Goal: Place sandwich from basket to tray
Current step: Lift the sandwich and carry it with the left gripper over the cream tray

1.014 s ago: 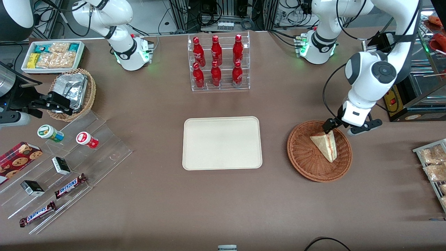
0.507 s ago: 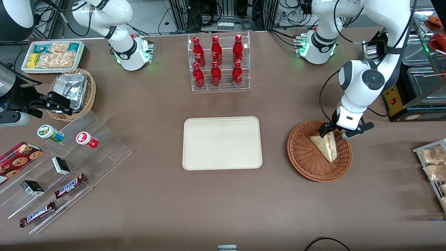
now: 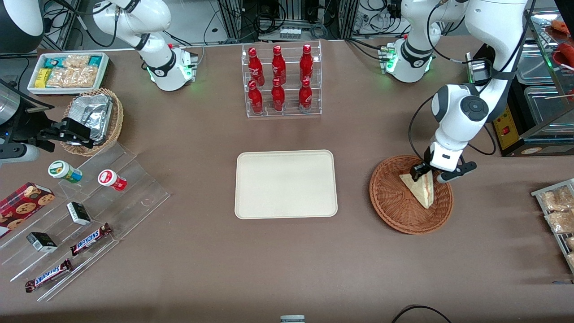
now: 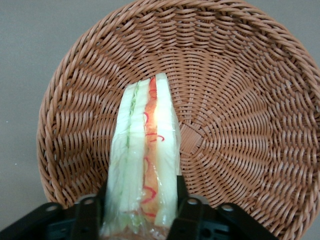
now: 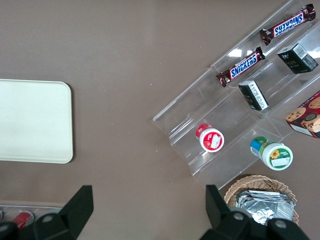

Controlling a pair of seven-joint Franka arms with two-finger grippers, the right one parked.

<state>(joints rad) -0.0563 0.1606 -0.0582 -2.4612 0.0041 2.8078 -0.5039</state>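
Observation:
The sandwich (image 3: 420, 190), a pale bread wedge with red and green filling, lies in the reddish-brown wicker basket (image 3: 394, 211) toward the working arm's end of the table. My left gripper (image 3: 423, 174) is down in the basket at the sandwich's end farthest from the front camera. In the left wrist view the gripper (image 4: 141, 215) has a black finger pressed on each flat side of the sandwich (image 4: 145, 150), shut on it, with the basket (image 4: 240, 100) underneath. The cream tray (image 3: 285, 184) lies at the table's middle, bare, and also shows in the right wrist view (image 5: 35, 120).
A clear rack of red bottles (image 3: 280, 80) stands farther from the front camera than the tray. A clear stepped stand with snacks (image 3: 85, 215), a tan foil basket (image 3: 94, 119) and a white snack bin (image 3: 67, 72) lie toward the parked arm's end. A rack of packets (image 3: 558, 211) sits beside the basket.
My left gripper has moved down and slightly toward the tray, onto the sandwich's end. The sandwich and basket have stayed in place.

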